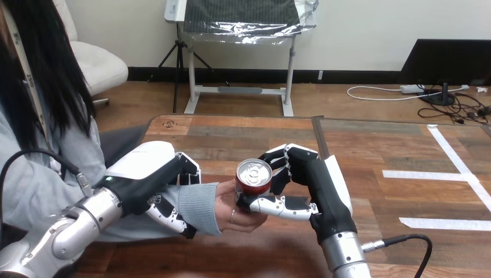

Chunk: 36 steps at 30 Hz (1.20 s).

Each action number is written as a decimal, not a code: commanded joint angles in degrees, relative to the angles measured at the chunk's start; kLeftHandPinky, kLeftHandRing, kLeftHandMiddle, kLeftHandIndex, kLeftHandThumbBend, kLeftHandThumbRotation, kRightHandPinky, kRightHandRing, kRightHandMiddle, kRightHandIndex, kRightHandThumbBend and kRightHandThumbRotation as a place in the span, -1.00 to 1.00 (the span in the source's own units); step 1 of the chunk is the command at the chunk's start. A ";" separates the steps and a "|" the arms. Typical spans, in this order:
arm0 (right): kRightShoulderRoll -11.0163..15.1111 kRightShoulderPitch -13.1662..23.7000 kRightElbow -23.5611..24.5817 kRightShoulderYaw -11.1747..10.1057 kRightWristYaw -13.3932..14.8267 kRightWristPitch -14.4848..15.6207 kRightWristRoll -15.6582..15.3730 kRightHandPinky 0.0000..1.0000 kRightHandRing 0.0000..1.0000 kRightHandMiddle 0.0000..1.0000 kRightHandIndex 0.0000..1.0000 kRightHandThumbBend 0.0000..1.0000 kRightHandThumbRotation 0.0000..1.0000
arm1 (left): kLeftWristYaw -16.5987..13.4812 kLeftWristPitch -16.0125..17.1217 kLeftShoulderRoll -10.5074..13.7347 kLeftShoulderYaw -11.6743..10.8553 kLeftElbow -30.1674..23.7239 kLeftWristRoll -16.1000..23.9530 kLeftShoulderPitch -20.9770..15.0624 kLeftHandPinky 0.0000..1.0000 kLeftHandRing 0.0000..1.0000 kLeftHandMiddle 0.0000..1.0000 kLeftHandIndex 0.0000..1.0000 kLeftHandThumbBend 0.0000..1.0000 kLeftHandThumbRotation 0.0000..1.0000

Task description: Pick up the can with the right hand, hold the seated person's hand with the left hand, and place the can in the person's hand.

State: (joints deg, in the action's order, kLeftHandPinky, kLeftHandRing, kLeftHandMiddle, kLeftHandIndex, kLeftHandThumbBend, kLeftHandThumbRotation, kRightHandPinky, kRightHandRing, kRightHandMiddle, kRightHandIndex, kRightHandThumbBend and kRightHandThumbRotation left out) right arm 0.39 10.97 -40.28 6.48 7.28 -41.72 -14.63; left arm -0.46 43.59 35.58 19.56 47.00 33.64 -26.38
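Centrally over the wooden table (370, 145), the robot's right hand (324, 191) is closed round the can (253, 176): its fingers curl against the can's far and right side, and its thumb lies across the near side low down, so the can is pinched between them. The can is red with a silver top and stands upright; the pull tab lies flat on the lid, and what is inside cannot be told. Directly beneath and to the left of the can is the person's hand (231, 211), turned sideways with the fingers wrapped round the can. The can's lower side is held in that hand, though the robot's thumb hides the exact contact. Both the right hand and the person's hand are thus on the can. At the view's left, the robot's left hand (145, 174) grips the person's wrist at the grey sleeve (197, 205), with its fingers curled over the top and its thumb tucked underneath. White tape strips (457, 165) lie on the table's right part, well apart from the hands.
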 commanded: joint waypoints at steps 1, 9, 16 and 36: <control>-0.69 1.85 1.49 1.75 0.10 -2.62 -1.07 -0.42 -0.35 -0.19 -0.03 0.66 -1.00 | -2.26 2.58 -1.88 -2.67 -3.13 -2.64 -5.93 -0.61 -0.50 -0.35 -0.30 0.64 -1.00; -0.80 1.85 0.45 2.25 1.67 -3.25 -2.62 -0.45 -0.37 -0.20 -0.03 0.68 -1.00 | -2.11 2.18 -1.79 -3.00 -4.18 -2.93 -5.31 -0.63 -0.51 -0.35 -0.30 0.61 -1.00; -0.67 1.66 -0.45 2.65 2.28 -3.61 -3.28 -0.47 -0.38 -0.21 -0.04 0.69 -1.00 | -2.19 2.36 -1.50 -3.30 -5.13 -3.17 -4.57 -0.63 -0.51 -0.35 -0.30 0.61 -1.00; -1.44 1.58 -3.07 2.44 -1.31 -4.89 0.36 -0.46 -0.35 -0.17 -0.03 0.66 -1.00 | -1.45 1.92 -0.51 -4.27 -7.05 -4.19 -2.67 -0.59 -0.46 -0.29 -0.25 0.64 -1.00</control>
State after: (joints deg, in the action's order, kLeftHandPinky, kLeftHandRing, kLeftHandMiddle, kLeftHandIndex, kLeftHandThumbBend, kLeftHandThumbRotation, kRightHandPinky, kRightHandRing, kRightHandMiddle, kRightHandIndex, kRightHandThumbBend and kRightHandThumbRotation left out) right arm 0.29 10.93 -41.75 7.04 8.05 -45.17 -14.74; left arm -0.36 43.93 35.98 18.98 45.87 33.02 -25.10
